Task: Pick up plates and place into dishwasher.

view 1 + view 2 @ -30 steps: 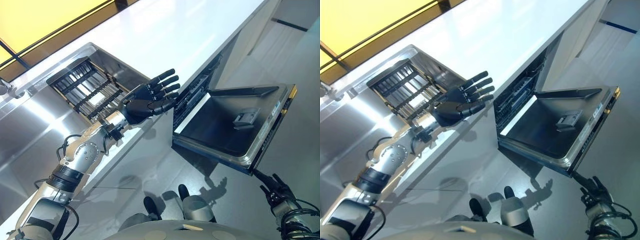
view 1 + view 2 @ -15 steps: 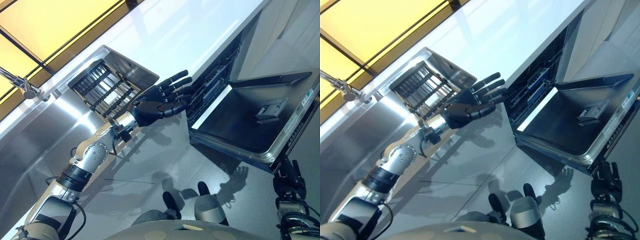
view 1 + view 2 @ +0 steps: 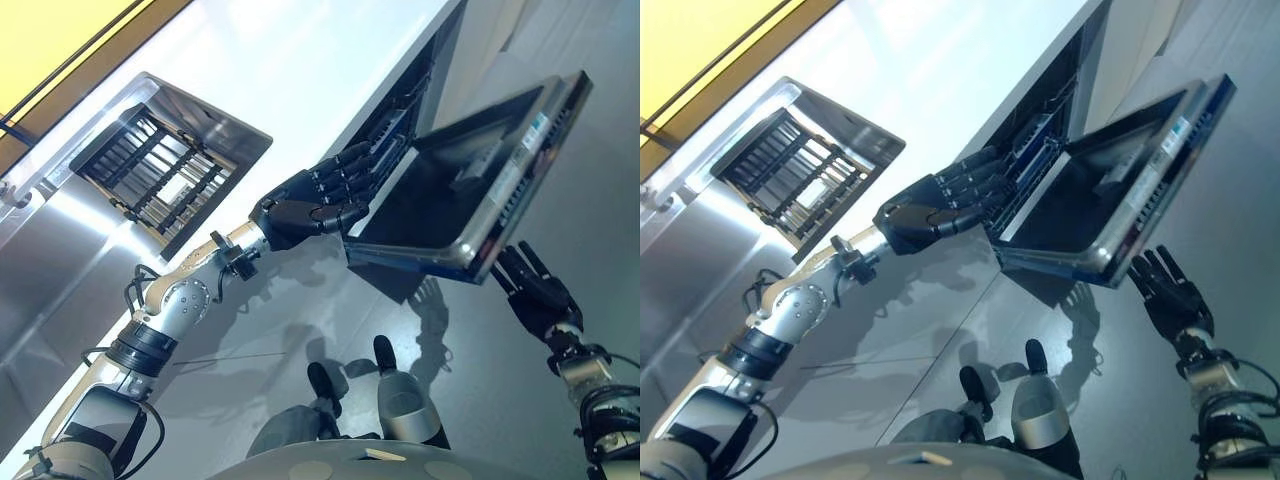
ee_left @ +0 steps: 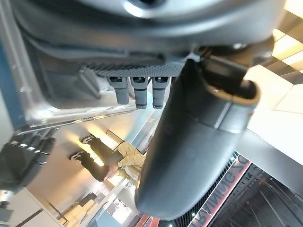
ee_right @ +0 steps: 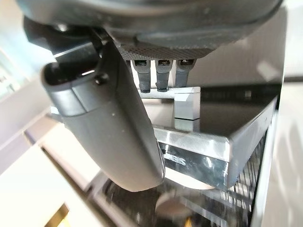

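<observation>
The dishwasher door (image 3: 455,195) hangs partly open and tilted, its dark inner face toward me. My left hand (image 3: 305,208) reaches in from the left, straight fingers at the door's hinge-side edge by the lower rack (image 3: 392,125); it is open and holds nothing. My right hand (image 3: 535,290) is open too, its fingers pointing up just below the door's steel front edge (image 5: 199,144), touching it. No plate can be made out.
A steel sink holds a black wire rack (image 3: 155,170), with a drainboard (image 3: 50,270) beside it. The white counter (image 3: 300,70) runs above the dishwasher. Grey tiled floor (image 3: 280,330) lies below the door.
The whole view has shifted. My right hand has risen close under the door's front edge, and the door looks tipped up more steeply. My left hand's fingers now reach the door's hinge edge.
</observation>
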Available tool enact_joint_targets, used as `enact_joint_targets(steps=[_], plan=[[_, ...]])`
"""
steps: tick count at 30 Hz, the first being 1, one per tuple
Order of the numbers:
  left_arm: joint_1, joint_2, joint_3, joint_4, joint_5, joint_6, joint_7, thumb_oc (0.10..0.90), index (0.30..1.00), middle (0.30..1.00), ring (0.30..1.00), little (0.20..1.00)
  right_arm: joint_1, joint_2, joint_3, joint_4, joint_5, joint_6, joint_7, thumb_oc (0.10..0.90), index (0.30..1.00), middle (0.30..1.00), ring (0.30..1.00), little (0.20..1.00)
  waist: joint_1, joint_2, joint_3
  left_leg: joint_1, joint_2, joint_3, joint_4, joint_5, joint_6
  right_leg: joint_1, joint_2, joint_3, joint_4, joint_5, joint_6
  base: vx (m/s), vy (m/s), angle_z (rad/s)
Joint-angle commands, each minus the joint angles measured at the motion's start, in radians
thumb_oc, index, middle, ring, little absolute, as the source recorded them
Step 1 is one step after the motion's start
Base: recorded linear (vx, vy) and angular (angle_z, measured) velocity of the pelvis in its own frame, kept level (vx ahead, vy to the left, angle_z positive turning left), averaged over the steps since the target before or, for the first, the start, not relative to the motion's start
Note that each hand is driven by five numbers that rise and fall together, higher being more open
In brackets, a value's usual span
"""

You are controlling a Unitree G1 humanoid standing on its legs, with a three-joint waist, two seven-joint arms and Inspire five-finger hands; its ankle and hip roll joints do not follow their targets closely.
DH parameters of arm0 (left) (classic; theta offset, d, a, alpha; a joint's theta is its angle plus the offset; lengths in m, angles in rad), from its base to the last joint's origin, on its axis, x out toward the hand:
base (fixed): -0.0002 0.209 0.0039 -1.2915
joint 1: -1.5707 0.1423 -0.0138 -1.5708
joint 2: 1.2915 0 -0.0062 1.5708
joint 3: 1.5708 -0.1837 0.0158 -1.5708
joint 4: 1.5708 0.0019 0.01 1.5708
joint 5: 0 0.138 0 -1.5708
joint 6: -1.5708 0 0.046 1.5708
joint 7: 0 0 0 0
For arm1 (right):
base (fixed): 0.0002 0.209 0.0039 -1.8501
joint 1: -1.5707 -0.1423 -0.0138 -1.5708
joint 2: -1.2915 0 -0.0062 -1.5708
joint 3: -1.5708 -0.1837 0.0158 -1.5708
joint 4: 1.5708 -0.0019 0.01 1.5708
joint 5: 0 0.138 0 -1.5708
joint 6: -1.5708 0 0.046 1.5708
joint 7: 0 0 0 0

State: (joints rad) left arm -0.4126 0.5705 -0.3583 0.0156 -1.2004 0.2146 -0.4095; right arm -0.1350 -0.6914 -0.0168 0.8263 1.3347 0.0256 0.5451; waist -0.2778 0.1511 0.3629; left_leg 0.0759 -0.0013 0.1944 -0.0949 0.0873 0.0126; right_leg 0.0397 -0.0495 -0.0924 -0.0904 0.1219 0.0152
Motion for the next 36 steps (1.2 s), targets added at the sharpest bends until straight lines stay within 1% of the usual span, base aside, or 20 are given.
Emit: enact_joint_targets(steps=[1, 6, 12, 16, 19, 22, 24, 27, 29, 31, 32, 34, 35, 36], plan=[[-0.147, -0.033, -0.008, -0.048, -0.087, -0.085, -0.063, 0.8, 0.9, 0.9, 0.9, 0.9, -0.559, 0.091, 0.155, -0.198, 0.002, 0.055, 0.242, 0.8, 0.9, 0.9, 0.9, 0.9, 0.131, 0.028, -0.044, 0.021, -0.013, -0.007, 0.086, -0.103, -0.009, -0.024, 0.02, 0.017, 0.172, -0.148, 0.038, 0.1, 0.005, -0.05], [-0.142, -0.055, -0.021, -0.039, -0.082, -0.094, -0.052, 0.8, 0.9, 0.9, 0.9, 0.9, -0.589, 0.114, 0.177, -0.17, 0.022, 0.042, 0.233, 0.8, 0.9, 0.9, 0.9, 0.9, 0.15, 0.02, -0.062, 0.035, -0.014, -0.02, 0.081, -0.102, -0.008, -0.004, 0.022, 0.01, 0.166, -0.152, 0.033, 0.05, 0.004, 0.02], [-0.149, -0.079, -0.039, -0.02, -0.074, -0.112, -0.052, 0.8, 0.9, 0.9, 0.9, 0.9, -0.612, 0.164, 0.194, -0.157, 0.077, 0.001, 0.218, 0.8, 0.9, 0.9, 0.9, 0.9, 0.172, 0.006, -0.077, 0.041, -0.019, -0.04, 0.072, -0.101, -0.006, 0.015, 0.024, -0.005, 0.147, -0.146, 0.028, 0.02, -0.006, 0.23], [-0.149, -0.094, -0.047, -0.009, -0.069, -0.123, -0.05, 0.8, 0.9, 0.9, 0.9, 0.9, -0.618, 0.189, 0.206, -0.141, 0.072, -0.006, 0.21, 0.8, 0.9, 0.9, 0.9, 0.9, 0.185, -0.005, -0.089, 0.044, -0.025, -0.056, 0.066, -0.099, -0.003, 0.027, 0.027, -0.011, 0.132, -0.142, 0.026, 0.04, -0.005, 0.36], [-0.145, -0.109, -0.046, 0.003, -0.059, -0.12, -0.05, 0.8, 0.9, 0.9, 0.9, 0.9, -0.618, 0.213, 0.227, -0.112, 0.042, -0.018, 0.189, 0.8, 0.9, 0.9, 0.9, 0.9, 0.199, -0.017, -0.104, 0.049, -0.028, -0.072, 0.06, -0.097, -0.003, 0.039, 0.028, -0.02, 0.122, -0.14, 0.025, 0.06, -0.008, 0.1], [-0.147, -0.106, -0.043, 0.011, -0.061, -0.114, -0.054, 0.8, 0.9, 0.9, 0.9, 0.9, -0.613, 0.217, 0.233, -0.085, 0.026, -0.018, 0.192, 0.8, 0.9, 0.9, 0.9, 0.9, 0.207, -0.024, -0.113, 0.05, -0.029, -0.078, 0.056, -0.095, -0.003, 0.046, 0.029, -0.026, 0.115, -0.139, 0.025, 0.04, -0.012, 0.1], [-0.15, -0.094, -0.034, 0.018, -0.063, -0.105, -0.064, 0.8, 0.9, 0.9, 0.9, 0.9, -0.591, 0.209, 0.233, -0.052, -0.033, -0.032, 0.156, 0.8, 0.9, 0.9, 0.9, 0.9, 0.216, -0.034, -0.122, 0.054, -0.03, -0.088, 0.048, -0.094, -0.003, 0.054, 0.03, -0.036, 0.107, -0.137, 0.025, 0.05, -0.018, 0.13], [-0.151, -0.085, -0.026, 0.018, -0.061, -0.1, -0.069, 0.8, 0.9, 0.9, 0.9, 0.9, -0.568, 0.197, 0.231, -0.014, -0.104, -0.048, 0.153, 0.8, 0.9, 0.9, 0.9, 0.9, 0.22, -0.044, -0.128, 0.057, -0.03, -0.094, 0.042, -0.093, -0.002, 0.057, 0.031, -0.042, 0.103, -0.137, 0.026, 0.02, -0.01, 0.16], [-0.149, -0.08, -0.022, 0.016, -0.06, -0.097, -0.073, 0.8, 0.9, 0.9, 0.9, 0.9, -0.553, 0.192, 0.231, -0.003, -0.129, -0.058, 0.154, 0.8, 0.9, 0.9, 0.9, 0.9, 0.222, -0.049, -0.132, 0.059, -0.03, -0.096, 0.038, -0.093, -0.002, 0.059, 0.031, -0.045, 0.101, -0.137, 0.027, 0.01, -0.002, 0.03], [-0.137, -0.077, -0.007, 0.007, -0.044, -0.088, -0.089, 0.8, 0.9, 0.9, 0.9, 0.9, -0.497, 0.188, 0.233, -0.013, -0.234, -0.109, 0.126, 0.8, 0.9, 0.9, 0.9, 0.9, 0.222, -0.062, -0.14, 0.063, -0.029, -0.099, 0.032, -0.094, 0.0, 0.062, 0.033, -0.049, 0.099, -0.137, 0.028, 0.01, -0.013, 0.06], [-0.126, -0.073, 0.0, -0.005, -0.039, -0.086, -0.094, 0.8, 0.9, 0.9, 0.9, 0.9, -0.451, 0.185, 0.233, -0.027, -0.276, -0.153, 0.098, 0.8, 0.9, 0.9, 0.9, 0.9, 0.221, -0.068, -0.144, 0.067, -0.029, -0.099, 0.029, -0.094, 0.001, 0.065, 0.035, -0.05, 0.098, -0.137, 0.028, 0.01, -0.01, 0.05], [-0.119, -0.074, 0.004, -0.011, -0.038, -0.087, -0.093, 0.8, 0.9, 0.9, 0.9, 0.9, -0.427, 0.185, 0.233, -0.037, -0.294, -0.174, 0.086, 0.8, 0.9, 0.9, 0.9, 0.9, 0.22, -0.071, -0.147, 0.069, -0.029, -0.1, 0.027, -0.094, 0.002, 0.065, 0.036, -0.051, 0.099, -0.138, 0.029, 0.0, -0.001, 0.07], [-0.111, -0.074, 0.009, -0.015, -0.034, -0.088, -0.098, 0.8, 0.9, 0.9, 0.9, 0.9, -0.397, 0.189, 0.23, -0.049, -0.315, -0.197, 0.076, 0.8, 0.9, 0.9, 0.9, 0.9, 0.218, -0.074, -0.149, 0.07, -0.029, -0.099, 0.025, -0.094, 0.003, 0.065, 0.037, -0.051, 0.1, -0.138, 0.029, -0.01, 0.005, 0.11], [-0.089, -0.078, 0.023, -0.032, -0.013, -0.086, -0.112, 0.8, 0.9, 0.9, 0.9, 0.9, -0.32, 0.202, 0.224, -0.085, -0.35, -0.25, 0.037, 0.8, 0.9, 0.9, 0.9, 0.9, 0.213, -0.079, -0.154, 0.075, -0.028, -0.096, 0.021, -0.094, 0.005, 0.067, 0.039, -0.051, 0.1, -0.139, 0.03, -0.02, 0.01, 0.13]])
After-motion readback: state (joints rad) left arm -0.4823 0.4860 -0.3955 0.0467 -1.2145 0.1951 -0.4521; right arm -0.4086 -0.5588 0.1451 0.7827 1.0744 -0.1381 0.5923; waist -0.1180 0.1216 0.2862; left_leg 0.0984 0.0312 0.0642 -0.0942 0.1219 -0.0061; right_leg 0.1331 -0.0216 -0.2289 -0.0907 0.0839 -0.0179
